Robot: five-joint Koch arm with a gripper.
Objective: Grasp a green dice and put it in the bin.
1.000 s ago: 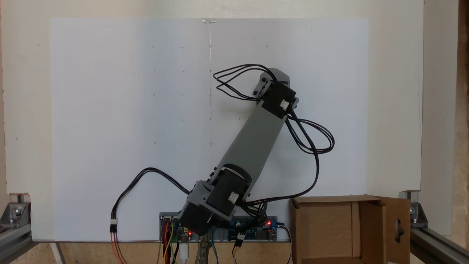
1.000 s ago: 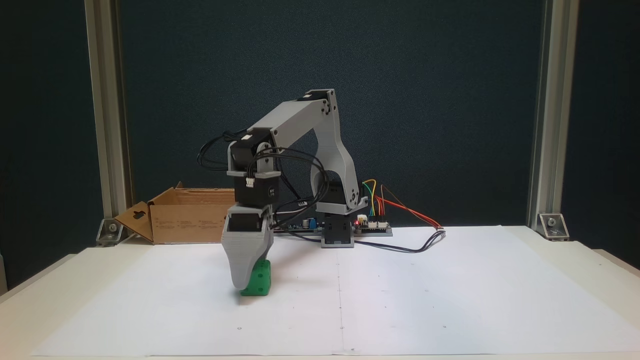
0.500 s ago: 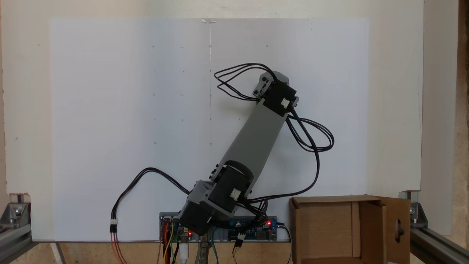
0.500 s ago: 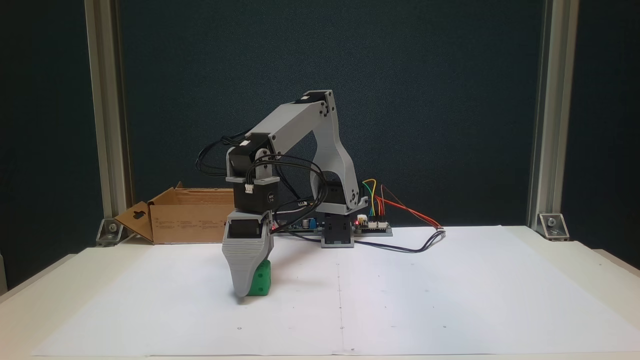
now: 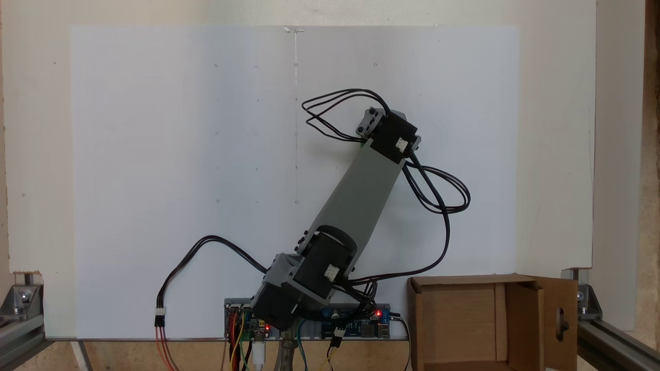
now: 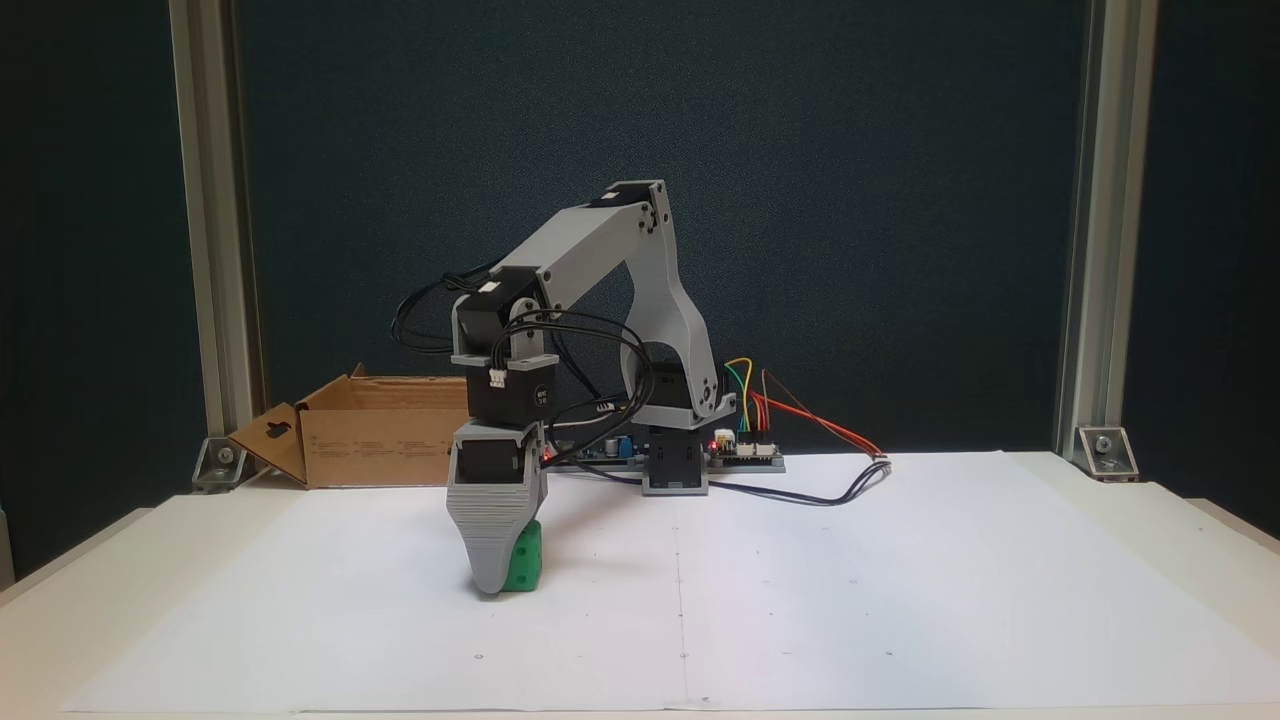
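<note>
Gripper down at the paper, one jaw fronting the green dice (grip state unclear, second jaw hidden); dice on sheet; bin far back-left, so carry needed.

Qty: 1 green dice; 1 cardboard bin; 1 arm w/ 1 gripper; 2 controller boards; 2 upright alu. posts.

Both fixed views are evenly, brightly lit and sharp; the white paper looks slightly washed out, and shadows are faint and soft
</note>
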